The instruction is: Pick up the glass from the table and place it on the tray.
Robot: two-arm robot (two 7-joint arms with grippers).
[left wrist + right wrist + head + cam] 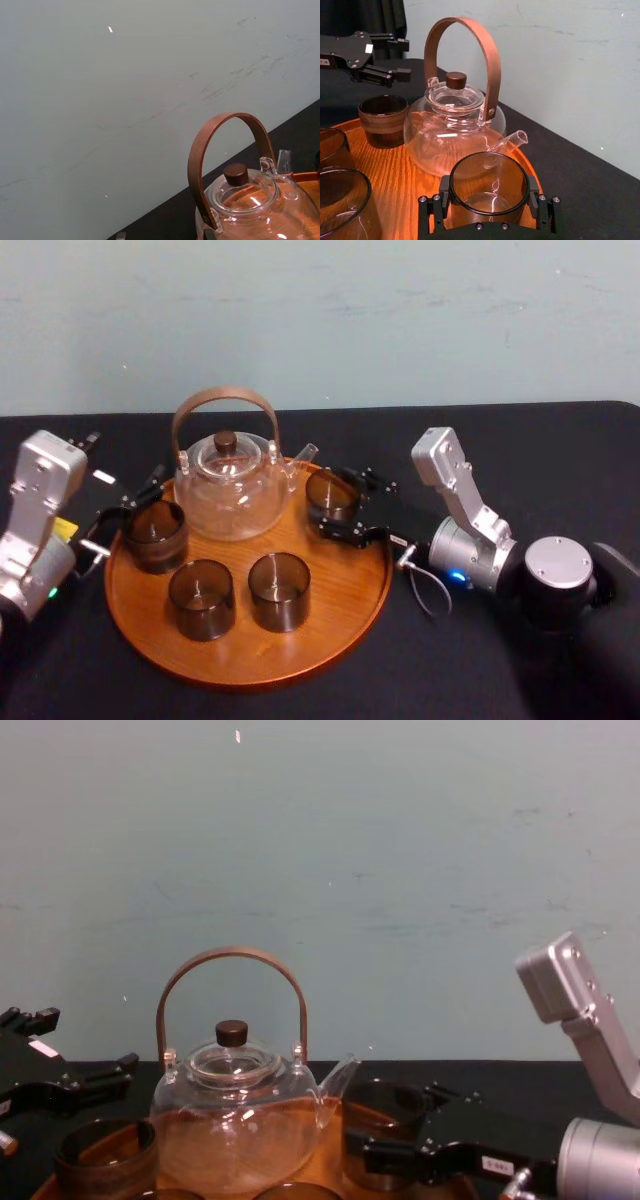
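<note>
- On the right rear part of the tray (330,612), just inside its rim, stands the glass (332,495), a dark tumbler held upright between the fingers of the right gripper (340,505).
- From the right wrist view, the right gripper (489,201) has one finger pad (445,196) against each side of the glass (489,182), so it is clasping the tumbler by its wall.
- That gripper hides the glass's base, so I cannot tell whether it rests on the wood or hangs just above it.
- Just beside the glass, toward the tray's middle rear, sits a clear glass teapot (230,490) with a brown hoop handle, its spout pointing toward the held glass.
- Three more dark glasses stand on the tray: the left glass (155,535) near the left rim, and two front glasses (201,598) side by side.
- At the tray's left edge, the left gripper (130,512) has its fingers spread apart, gripping nothing.
- Seen from the right wrist, the left gripper (402,59) sits higher than the left glass (382,120) and does not touch it.
- Under the tray lies a black table (560,445), with a pale green wall behind it.
</note>
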